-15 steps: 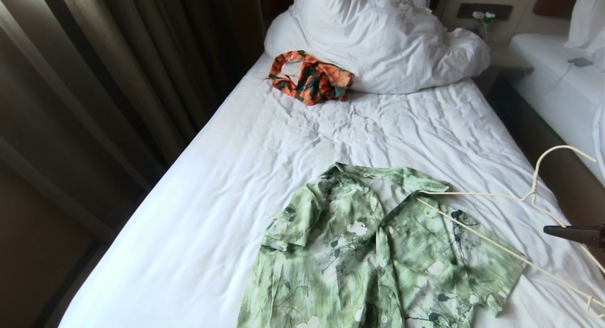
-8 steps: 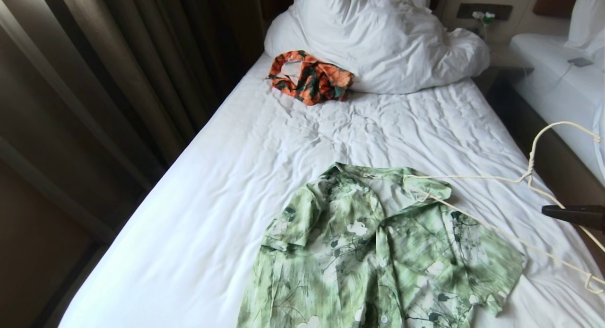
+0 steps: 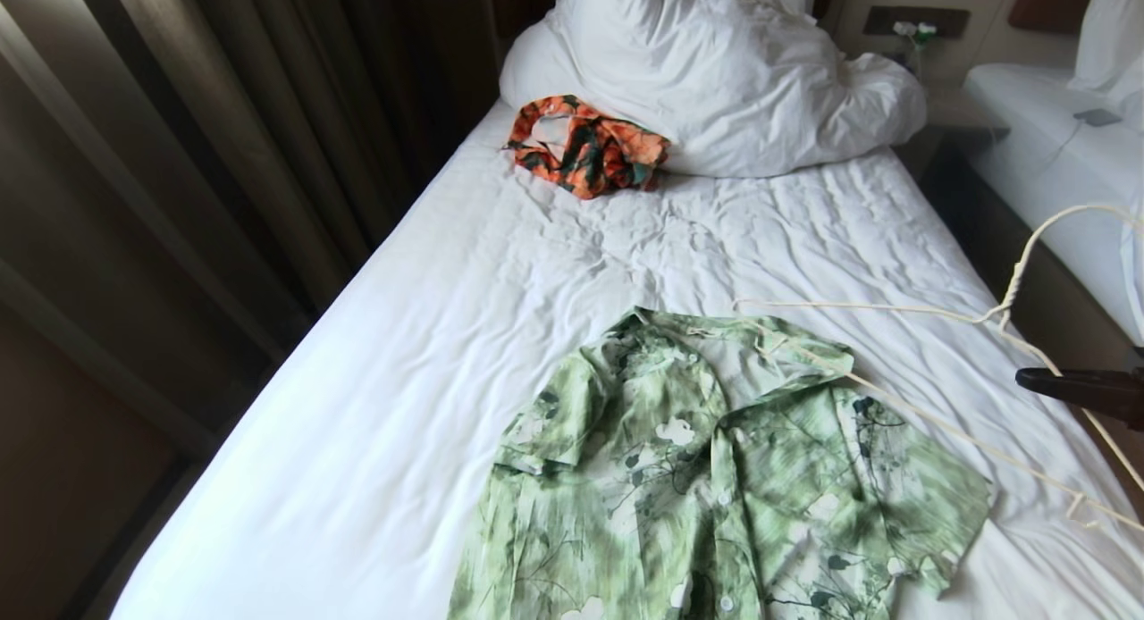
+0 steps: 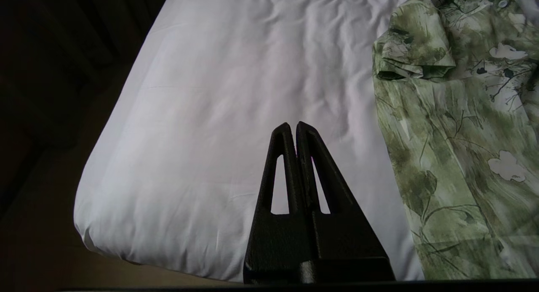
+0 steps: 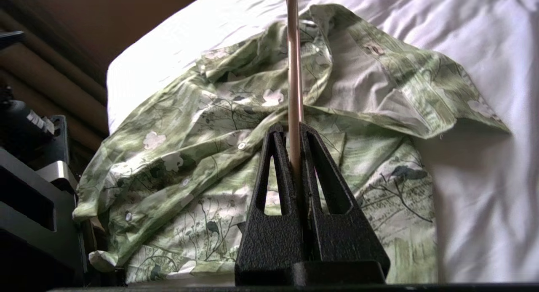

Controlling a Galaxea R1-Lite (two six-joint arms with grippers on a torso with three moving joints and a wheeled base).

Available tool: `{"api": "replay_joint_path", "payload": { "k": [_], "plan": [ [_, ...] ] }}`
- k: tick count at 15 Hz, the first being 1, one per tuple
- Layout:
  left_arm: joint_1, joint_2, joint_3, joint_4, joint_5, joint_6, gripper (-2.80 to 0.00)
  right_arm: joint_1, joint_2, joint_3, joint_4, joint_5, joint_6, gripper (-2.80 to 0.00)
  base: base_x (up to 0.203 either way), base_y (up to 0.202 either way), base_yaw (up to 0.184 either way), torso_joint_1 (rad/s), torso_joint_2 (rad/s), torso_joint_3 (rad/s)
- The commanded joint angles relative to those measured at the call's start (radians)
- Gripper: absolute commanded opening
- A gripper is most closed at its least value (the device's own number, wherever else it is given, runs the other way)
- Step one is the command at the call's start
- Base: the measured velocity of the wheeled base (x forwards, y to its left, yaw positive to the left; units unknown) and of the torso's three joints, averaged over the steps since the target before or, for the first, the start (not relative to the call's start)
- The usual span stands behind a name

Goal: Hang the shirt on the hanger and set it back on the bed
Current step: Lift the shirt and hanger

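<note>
The light green leaf-print shirt (image 3: pixel 715 477) lies flat, collar away from me, on the near half of the bed (image 3: pixel 429 352). The cream wire hanger (image 3: pixel 1003 313) is held tilted above the bed's right side, its left tip over the shirt's collar and its hook raised to the right. My right gripper (image 3: pixel 1026 378) reaches in from the right edge, shut on one wire of the hanger (image 5: pixel 293 73); the jaws (image 5: pixel 293 130) clamp it just right of the shirt (image 5: pixel 236 128). My left gripper (image 4: pixel 293 126) is shut and empty, hanging over bare sheet (image 4: pixel 202 115) left of the shirt (image 4: pixel 454 115).
An orange, black and teal garment (image 3: pixel 585 146) lies against the bunched white duvet (image 3: pixel 715 66) at the bed's head. Dark curtains (image 3: pixel 179 155) line the left side. A second white bed (image 3: pixel 1055 155) stands right, across a narrow gap. Robot parts (image 5: pixel 29 178) sit near the shirt's hem.
The right gripper has risen and turned with the hanger. The hanger's left tip has swung left over the collar and its hook has lifted. The shirt and left gripper have stayed still.
</note>
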Motion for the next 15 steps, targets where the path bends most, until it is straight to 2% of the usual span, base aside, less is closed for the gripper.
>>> {"api": "replay_joint_path", "payload": {
  "k": [1,4,8,11,15],
  "plan": [
    [0.000,0.001,0.000,0.001,0.000,0.000,-2.80,0.013,0.078,-0.003,-0.069,0.072,-0.002,-2.80,0.000,0.000,0.000,0.000,0.00,0.000],
    [0.000,0.001,0.000,0.001,0.000,0.000,-2.80,0.063,0.136,-0.006,-0.190,0.081,0.003,-2.80,0.000,0.000,0.000,0.000,0.00,0.000],
    [0.000,0.001,0.000,0.001,-0.001,0.000,-2.80,0.128,0.122,-0.001,-0.195,0.081,0.020,-2.80,0.000,0.000,0.000,0.000,0.00,0.000],
    [0.000,0.001,0.000,0.001,-0.001,0.000,-2.80,0.119,0.123,-0.002,-0.196,0.081,0.020,-2.80,0.000,0.000,0.000,0.000,0.00,0.000],
    [-0.001,0.001,-0.001,0.001,-0.017,0.068,-2.80,0.069,0.130,-0.008,-0.196,0.081,0.021,-2.80,0.000,0.000,0.000,0.000,0.00,0.000]
  ]
}}
